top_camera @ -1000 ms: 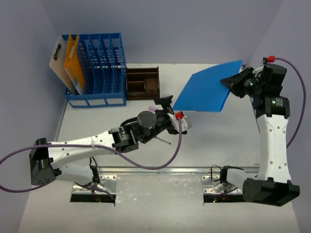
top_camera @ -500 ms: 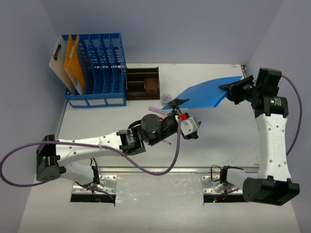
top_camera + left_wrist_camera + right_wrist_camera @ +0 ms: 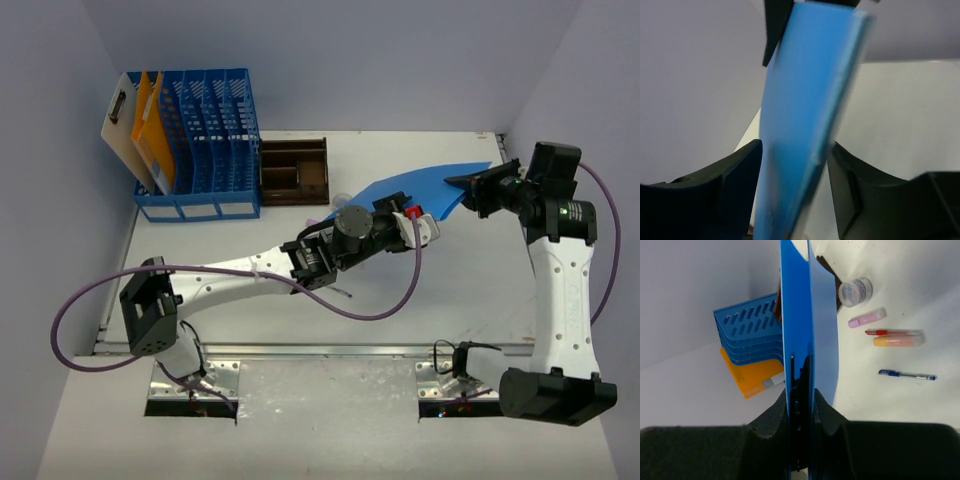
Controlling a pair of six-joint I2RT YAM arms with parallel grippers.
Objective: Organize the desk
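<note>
A blue folder (image 3: 425, 188) hangs edge-on above the off-white desk (image 3: 460, 285). My right gripper (image 3: 462, 183) is shut on the folder's right end; in the right wrist view the folder (image 3: 822, 315) runs straight up from between the pinched fingers of that gripper (image 3: 801, 390). My left gripper (image 3: 395, 205) reaches the folder's near left part. In the left wrist view the folder (image 3: 805, 100) stands between the jaws of the left gripper (image 3: 795, 150). The left finger (image 3: 735, 185) lies against it and a thin gap shows before the right finger, so this gripper is open around it.
A blue mesh file rack (image 3: 205, 130) at the back left holds a clipboard (image 3: 120, 125) and an orange folder (image 3: 150, 130). A brown wooden tray (image 3: 294, 170) stands beside it. A clear round pot (image 3: 855, 291), pink marker (image 3: 867, 318), red pen (image 3: 892, 332), orange tube (image 3: 898, 341) and blue pen (image 3: 906, 374) lie below the folder.
The left arm stretched forward and right to the folder, and its jaws narrowed around the folder's edge. The right gripper tipped the folder from a slant further toward edge-on and kept its grip.
</note>
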